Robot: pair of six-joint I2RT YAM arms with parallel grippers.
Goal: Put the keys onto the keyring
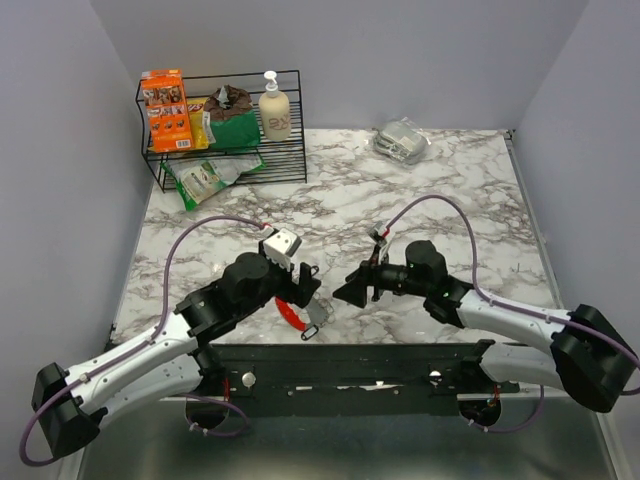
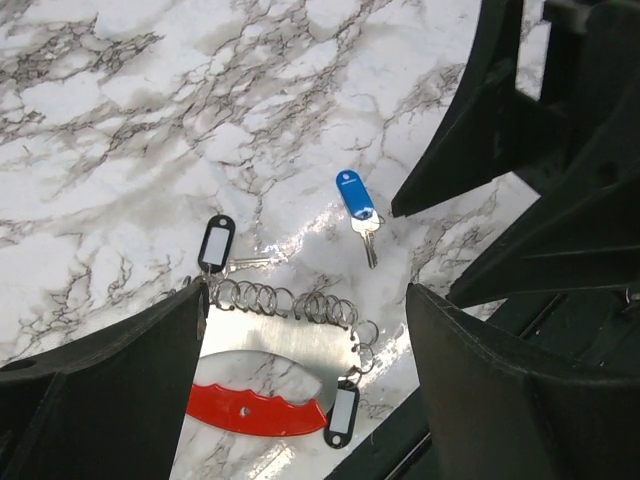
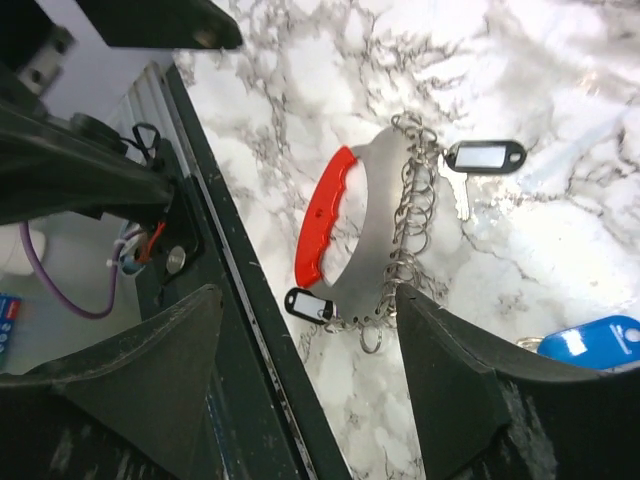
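**A:** Where does it stand?

**B:** Both arms hover low over the worktop [image 2: 120,120], facing each other. The left tool [image 2: 308,300] is spread wide with nothing in it. The right tool [image 3: 308,300] is spread too, and its fingers are bare.

**A:** And the keyring?

**B:** The keyring [image 2: 285,345] lies flat right under both tools, framed between the fingers in each wrist view. Its red grip [image 2: 250,410] is nearest the left tool's wrist, and the row of rings [image 2: 290,300] is further out toward the fingertips. Two black-tagged keys [image 2: 215,243] sit at the rings. I can't tell if they are threaded on.

**A:** The blue one?

**B:** The blue-headed key [image 2: 357,200] is loose. It lies ahead of the left tool's fingertips, apart from the rings, and just off the tips of the right tool.

**A:** So which step is this?

**B:** I'd say it's between grasps. That key is not yet on, and neither tool holds anything.

**A:** Next move?

**B:** Probably one tool comes down on the blue head, which is thicker than the flat blade. The fingers need to straddle it closely. The other tool would likely have to pin or lift the keyring so a ring can take the key. The key is thin and flat, so a slip looks easy.
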